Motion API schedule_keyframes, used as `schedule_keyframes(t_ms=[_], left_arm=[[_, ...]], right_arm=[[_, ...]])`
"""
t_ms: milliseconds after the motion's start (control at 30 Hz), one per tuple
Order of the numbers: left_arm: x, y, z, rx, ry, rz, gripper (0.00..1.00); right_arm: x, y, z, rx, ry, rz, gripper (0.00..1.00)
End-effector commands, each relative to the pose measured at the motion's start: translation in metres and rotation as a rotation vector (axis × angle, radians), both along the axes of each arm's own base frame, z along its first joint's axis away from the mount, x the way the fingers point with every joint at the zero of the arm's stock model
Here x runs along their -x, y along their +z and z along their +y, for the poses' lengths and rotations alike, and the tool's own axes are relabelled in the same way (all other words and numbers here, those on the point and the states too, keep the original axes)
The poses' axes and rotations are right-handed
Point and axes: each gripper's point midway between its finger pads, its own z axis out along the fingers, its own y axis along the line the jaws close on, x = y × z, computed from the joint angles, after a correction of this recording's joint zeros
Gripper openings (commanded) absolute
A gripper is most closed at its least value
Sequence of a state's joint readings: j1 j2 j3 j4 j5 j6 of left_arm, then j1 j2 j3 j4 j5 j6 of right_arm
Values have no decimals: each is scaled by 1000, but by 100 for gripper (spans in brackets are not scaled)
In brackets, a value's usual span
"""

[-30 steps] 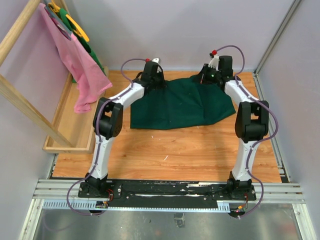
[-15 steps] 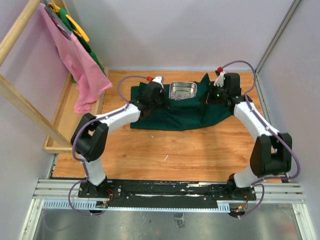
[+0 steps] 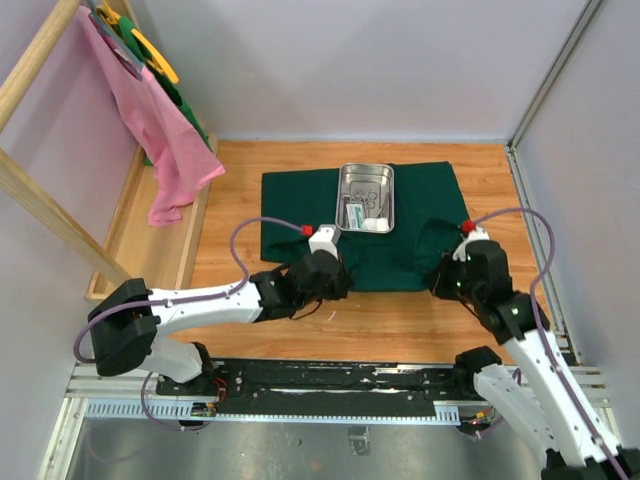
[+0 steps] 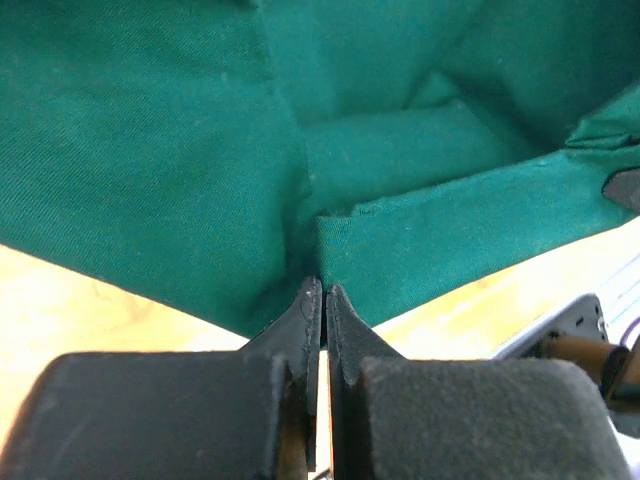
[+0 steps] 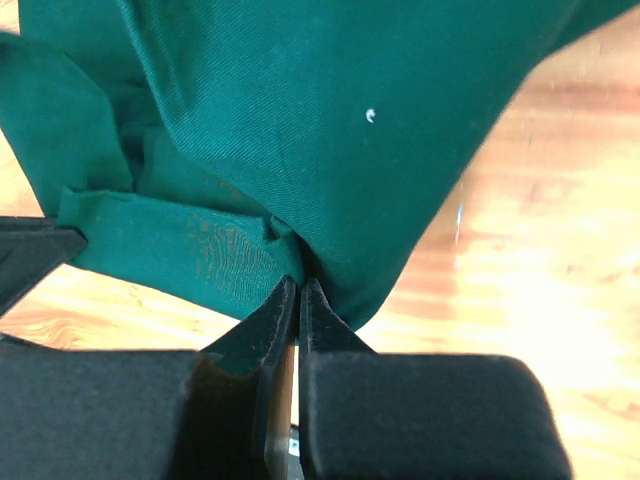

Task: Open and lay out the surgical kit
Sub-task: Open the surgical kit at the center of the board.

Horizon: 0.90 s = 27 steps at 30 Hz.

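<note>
Left claw (image 3: pixel 333 274) and right claw (image 3: pixel 446 277), each clenched on the near edge of the cloth (image 3: pixel 300 200), are pulling it open; the tray (image 3: pixel 341 200) now sits uncovered mid-cloth; unwrapping looks nearly done.

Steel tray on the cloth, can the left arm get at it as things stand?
Probably not yet. The steel tray lies uncovered, nothing in between, but the left gripper is shut on the green cloth at its near edge and must let go first.

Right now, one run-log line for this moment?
left hand: shut on green cloth hem | right hand: shut on green cloth hem | steel tray: exposed on cloth, instruments inside
</note>
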<state>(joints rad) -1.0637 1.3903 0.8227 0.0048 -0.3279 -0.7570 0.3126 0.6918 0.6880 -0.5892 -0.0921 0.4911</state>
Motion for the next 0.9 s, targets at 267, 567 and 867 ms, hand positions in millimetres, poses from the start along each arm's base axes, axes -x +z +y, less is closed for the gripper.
schedule_keyframes(t_ms=[267,567,867], left_arm=[[63,-52,18,-55,128,111,1],[74,24,31,29,126,86,78],[-65,107,112,4,309,-36,99]], right_arm=[[75,-55,-9,-116,-125,199,10],[87,26,-14,-133,-75,73,58],[-48,112,-16,126,-66,-48,69]])
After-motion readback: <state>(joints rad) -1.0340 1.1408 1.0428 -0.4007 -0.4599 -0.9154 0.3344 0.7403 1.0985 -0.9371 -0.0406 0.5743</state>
